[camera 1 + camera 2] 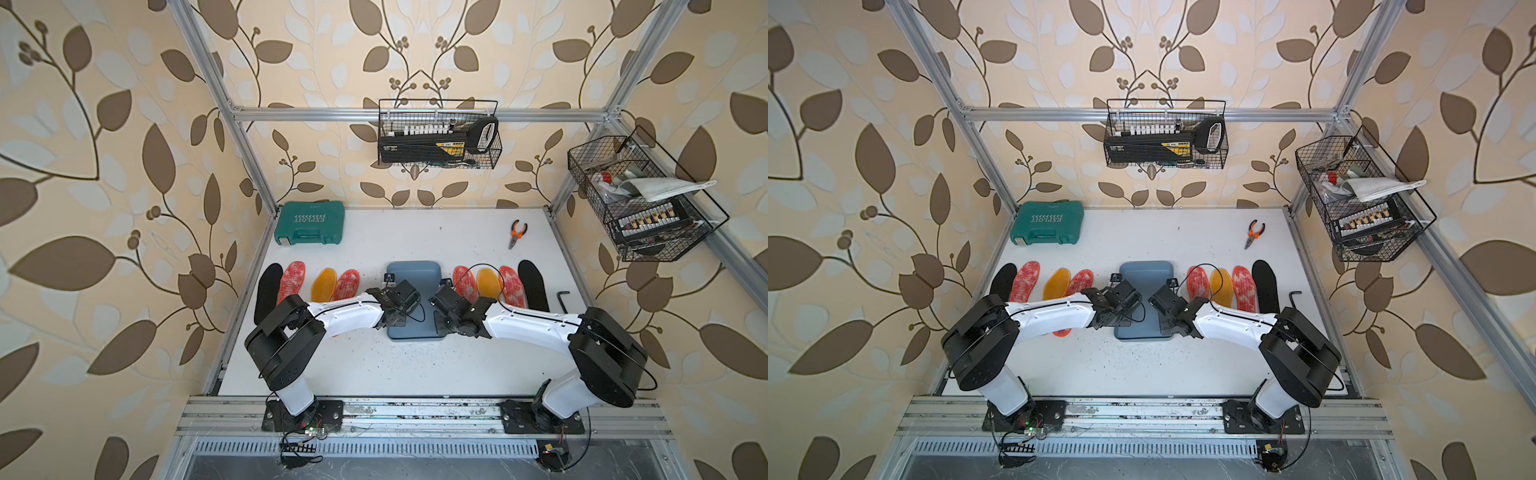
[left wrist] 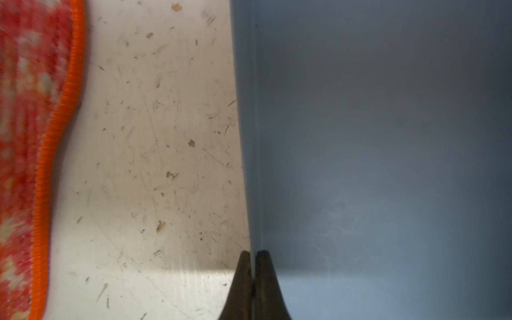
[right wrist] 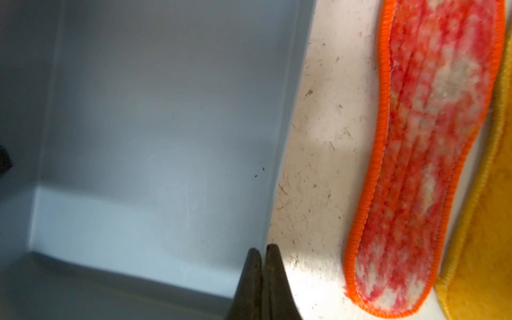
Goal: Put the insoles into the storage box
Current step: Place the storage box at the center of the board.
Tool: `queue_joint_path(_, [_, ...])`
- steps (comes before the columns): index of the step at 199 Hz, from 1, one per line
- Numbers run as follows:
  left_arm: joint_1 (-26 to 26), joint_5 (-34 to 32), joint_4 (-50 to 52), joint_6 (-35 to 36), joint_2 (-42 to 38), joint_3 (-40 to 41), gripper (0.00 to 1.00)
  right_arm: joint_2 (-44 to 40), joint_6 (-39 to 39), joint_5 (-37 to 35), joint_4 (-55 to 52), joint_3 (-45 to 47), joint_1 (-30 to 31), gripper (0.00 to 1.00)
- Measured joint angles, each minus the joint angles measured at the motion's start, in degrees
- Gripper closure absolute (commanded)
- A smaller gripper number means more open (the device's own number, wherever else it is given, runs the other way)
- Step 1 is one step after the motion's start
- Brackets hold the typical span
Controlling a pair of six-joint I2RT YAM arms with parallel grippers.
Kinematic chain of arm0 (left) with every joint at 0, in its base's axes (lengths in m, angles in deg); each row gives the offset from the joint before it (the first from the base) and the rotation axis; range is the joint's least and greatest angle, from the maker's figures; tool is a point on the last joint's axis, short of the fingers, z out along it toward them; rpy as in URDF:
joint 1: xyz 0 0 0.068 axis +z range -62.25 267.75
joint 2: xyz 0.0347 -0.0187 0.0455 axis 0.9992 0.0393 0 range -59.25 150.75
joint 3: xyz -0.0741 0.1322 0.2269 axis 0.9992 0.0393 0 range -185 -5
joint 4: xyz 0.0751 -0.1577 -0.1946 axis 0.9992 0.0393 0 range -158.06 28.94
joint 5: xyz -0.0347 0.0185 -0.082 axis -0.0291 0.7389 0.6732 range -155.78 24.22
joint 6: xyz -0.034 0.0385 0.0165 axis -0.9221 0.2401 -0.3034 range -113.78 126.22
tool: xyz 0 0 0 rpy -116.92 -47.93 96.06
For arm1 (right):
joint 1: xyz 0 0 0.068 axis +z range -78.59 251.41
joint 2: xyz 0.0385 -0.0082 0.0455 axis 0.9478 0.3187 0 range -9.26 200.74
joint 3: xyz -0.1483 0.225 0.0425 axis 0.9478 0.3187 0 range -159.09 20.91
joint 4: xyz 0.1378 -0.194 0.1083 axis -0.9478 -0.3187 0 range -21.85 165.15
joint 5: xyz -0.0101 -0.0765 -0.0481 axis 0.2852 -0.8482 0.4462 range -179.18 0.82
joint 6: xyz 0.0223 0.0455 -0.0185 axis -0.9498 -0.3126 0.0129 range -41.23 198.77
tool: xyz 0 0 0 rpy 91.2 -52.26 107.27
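**Fig.** Green tool case [image 1: 309, 223], lid lettered "EXPLOIT", back-left on table [image 1: 374, 365]. Storage box [image 1: 413, 272], blue-grey, at centre, bare floor showing. L gripper [image 2: 252, 253] clamped on its left wall; R gripper [image 3: 262, 249] clamped on its right wall. Insoles [image 1: 323, 284] all on table outside box, four per side; outer to inner: black, red-white, yellow, red-white. Wire basket [image 1: 440, 137] on back rail holds black case w/ yellow label, text unreadable.
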Motion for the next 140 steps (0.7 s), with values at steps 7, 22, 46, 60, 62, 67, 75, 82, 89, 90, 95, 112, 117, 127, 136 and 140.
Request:
queue_joint_path(7, [-0.04,-0.28,0.09,-0.26,0.33,-0.33,0.93,0.0,-0.13,-0.35,0.09,0.0,0.09,0.99])
queue_joint_path(22, [-0.04,-0.96,0.24,-0.68,0.94,-0.85,0.85,0.0,-0.33,-0.87,0.22,0.0,0.17,0.97])
queue_joint_path(46, [-0.09,-1.18,0.72,-0.57,2.43,-0.87,0.72,0.22,-0.52,-1.14,1.07,0.0,0.42,0.9])
queue_joint_path(60, [-0.09,-1.2,0.74,-0.07,3.06,-0.87,0.64,0.68,-0.61,-1.14,1.46,0.0,0.68,0.86])
queue_joint_path(62, [-0.09,-1.18,0.7,-0.46,3.1,-0.87,0.63,0.79,-0.44,-1.14,1.49,0.0,0.7,0.86])
queue_joint_path(67, [-0.09,-1.14,0.7,0.09,3.13,-0.87,0.62,1.01,-0.55,-1.14,1.6,0.0,0.76,0.84])
queue_joint_path(75, [-0.09,-1.14,0.68,0.13,3.13,-0.87,0.6,1.31,-0.44,-1.14,1.7,0.0,0.9,0.82])
queue_joint_path(82, [-0.09,-1.18,0.66,0.44,3.13,-0.9,0.59,1.53,-0.42,-1.16,1.7,-0.02,0.98,0.8])
queue_joint_path(89, [-0.09,-1.2,0.72,0.81,3.13,-0.94,0.58,1.62,-0.37,-1.16,1.68,-0.02,0.98,0.79])
queue_joint_path(90, [-0.09,-1.2,0.72,0.81,3.13,-0.94,0.57,1.62,-0.33,-1.18,1.68,-0.02,0.98,0.79])
queue_joint_path(95, [-0.09,-1.27,0.76,1.2,3.13,-0.96,0.57,1.62,-0.37,-1.22,1.68,-0.02,0.98,0.77])
queue_joint_path(112, [-0.09,-1.49,1.09,1.84,3.13,-1.4,0.56,1.62,-0.13,-1.62,1.66,-0.11,0.98,0.72])
queue_joint_path(117, [-0.09,-1.51,1.09,2.03,3.08,-1.51,0.53,1.62,0.13,-1.79,1.49,-0.2,0.98,0.71])
queue_joint_path(127, [-0.09,-1.51,1.14,2.73,2.84,-1.7,0.5,1.62,0.26,-2.08,1.01,-0.59,0.98,0.66])
queue_joint_path(136, [-0.09,-1.51,1.14,2.93,2.49,-1.77,0.5,1.62,0.96,-2.36,0.26,-1.27,0.98,0.62])
queue_joint_path(140, [-0.09,-1.51,1.18,3.21,2.25,-1.79,0.48,1.6,0.81,-2.45,-0.07,-1.57,0.98,0.61])
